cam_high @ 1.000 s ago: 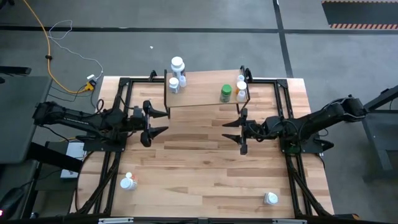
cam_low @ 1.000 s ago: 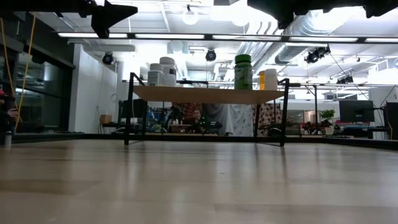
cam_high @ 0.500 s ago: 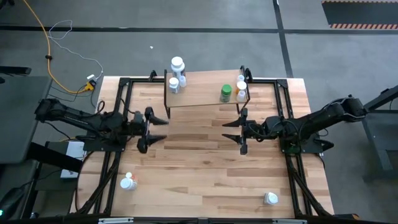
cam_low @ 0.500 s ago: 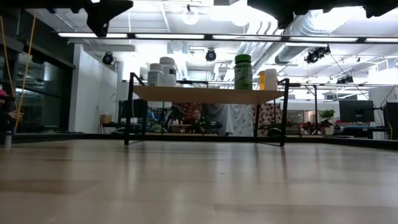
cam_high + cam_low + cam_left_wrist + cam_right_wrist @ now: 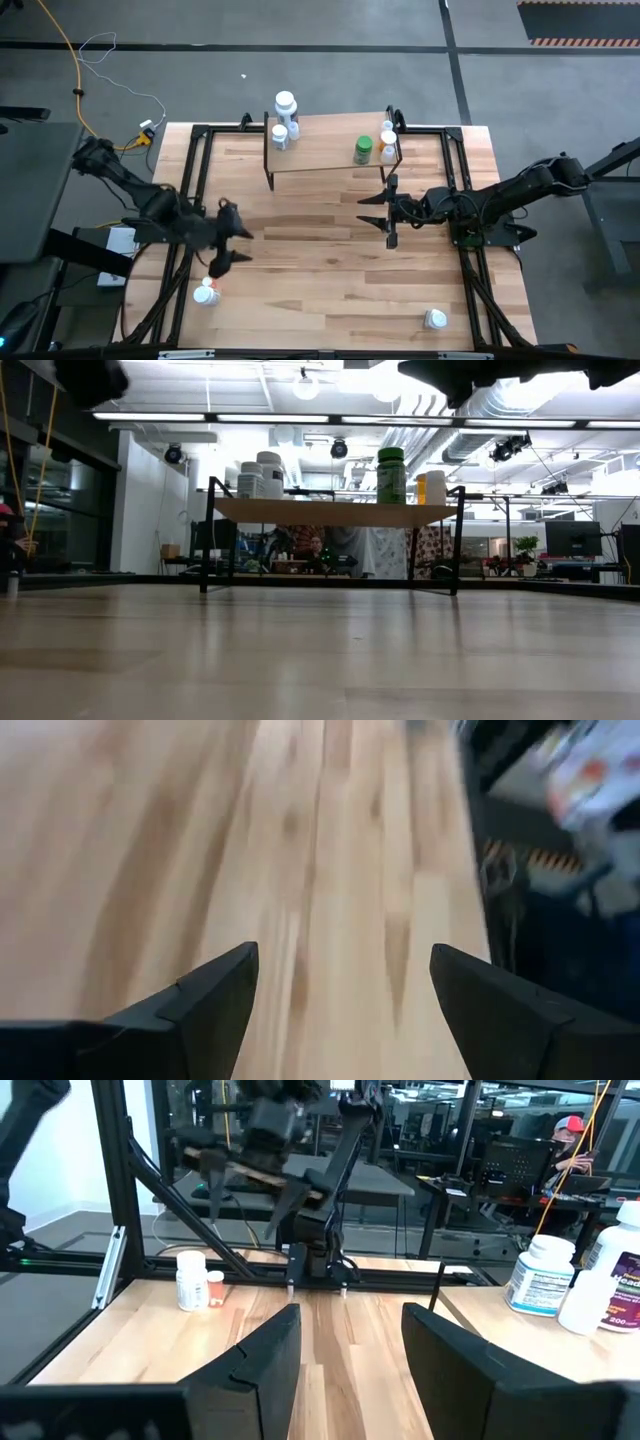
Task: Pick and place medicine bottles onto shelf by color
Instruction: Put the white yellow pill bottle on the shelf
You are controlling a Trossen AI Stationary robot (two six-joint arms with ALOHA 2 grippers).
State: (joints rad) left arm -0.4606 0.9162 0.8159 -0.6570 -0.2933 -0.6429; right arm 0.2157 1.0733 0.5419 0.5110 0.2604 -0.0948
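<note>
The shelf (image 5: pixel 325 148) stands at the table's far middle. On its left end are white bottles (image 5: pixel 284 120). On its right end are a green bottle (image 5: pixel 363 150), an orange one (image 5: pixel 388 140) and white ones. They also show in the low view (image 5: pixel 391 475). A white bottle and a small orange one stand at the near left, also in the right wrist view (image 5: pixel 192 1280). Another white bottle (image 5: pixel 436 319) is at the near right. My left gripper (image 5: pixel 228 240) is open and empty above the table, a little beyond the near-left bottles; its wrist view (image 5: pixel 340 990) shows mostly bare wood. My right gripper (image 5: pixel 385 211) is open and empty in front of the shelf's right end.
Black frame rails (image 5: pixel 190 190) run along the table's left and right sides. The shelf's thin black legs (image 5: pixel 209 535) stand on the tabletop. Bare wood (image 5: pixel 320 280) lies between the two grippers.
My left gripper has swung from in front of the shelf's left end toward the table's near edge and a little left, toward the near-left bottles, turning as it went. It stays open. My right arm has kept still.
</note>
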